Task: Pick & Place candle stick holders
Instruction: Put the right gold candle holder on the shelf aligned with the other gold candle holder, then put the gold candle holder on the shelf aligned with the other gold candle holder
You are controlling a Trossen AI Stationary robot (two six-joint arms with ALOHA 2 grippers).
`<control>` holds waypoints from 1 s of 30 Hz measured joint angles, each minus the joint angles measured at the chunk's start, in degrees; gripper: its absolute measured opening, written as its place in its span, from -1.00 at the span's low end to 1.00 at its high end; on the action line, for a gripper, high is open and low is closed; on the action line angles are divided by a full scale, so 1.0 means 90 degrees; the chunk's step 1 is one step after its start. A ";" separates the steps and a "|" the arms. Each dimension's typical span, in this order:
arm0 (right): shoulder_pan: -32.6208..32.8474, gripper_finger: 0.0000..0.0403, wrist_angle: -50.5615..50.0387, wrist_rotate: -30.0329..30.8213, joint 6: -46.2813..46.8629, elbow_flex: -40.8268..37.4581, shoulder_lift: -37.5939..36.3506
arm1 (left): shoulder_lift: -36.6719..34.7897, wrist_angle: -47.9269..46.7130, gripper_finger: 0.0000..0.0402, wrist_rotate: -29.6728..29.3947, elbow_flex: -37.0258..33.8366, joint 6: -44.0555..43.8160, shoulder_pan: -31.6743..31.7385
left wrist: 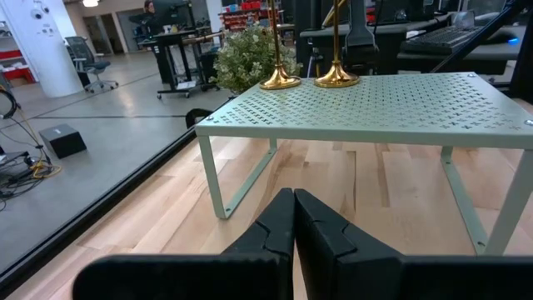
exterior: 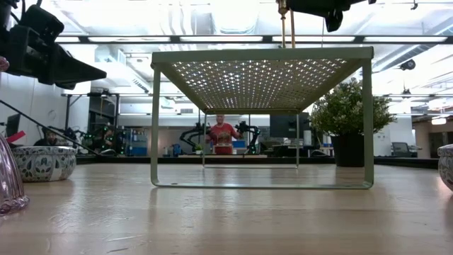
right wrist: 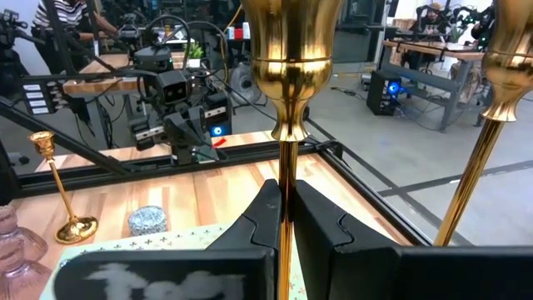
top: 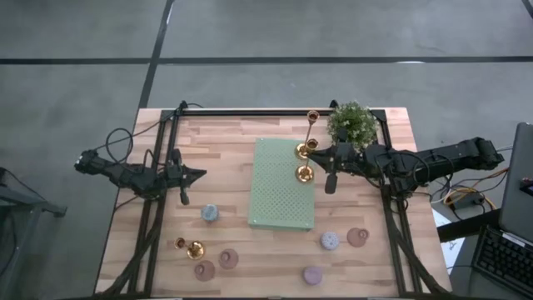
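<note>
Gold on the pale green perforated rack (top: 279,200): two tall brass candle stick holders (top: 305,173) stand there, right gripper (top: 331,158) jaws clamped on one's stem. Pastel cup holders (top: 331,241) wait on the wooden surface (top: 225,150); left gripper (top: 196,174) closed, empty.

Pale green perforated stand (top: 281,196) on light wood table (top: 233,150); shiny gold candlestick (top: 305,173); at its 1 o'clock a leafy green plant (top: 351,125); at 5 o'clock pink (top: 358,237) and lavender cups (top: 330,241)
</note>
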 joint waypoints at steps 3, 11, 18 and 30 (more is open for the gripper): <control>0.0000 -0.84 -0.0013 0.0002 0.0006 0.0000 0.0000 | 0.0000 0.0000 -0.93 0.0000 0.0000 0.0000 0.0000; 0.0000 -0.53 -0.0158 0.0002 0.0019 -0.0007 0.0000 | 0.0000 0.0002 -0.93 0.0000 -0.0002 0.0000 0.0000; 0.0005 -0.32 -0.0281 -0.0011 0.0058 -0.0007 0.0000 | 0.0000 0.0001 -0.93 0.0002 -0.0002 0.0000 0.0001; 0.0038 -0.11 -0.1280 -0.0010 0.0448 -0.0007 0.0000 | 0.0000 0.0002 -0.93 0.0002 -0.0002 0.0000 0.0000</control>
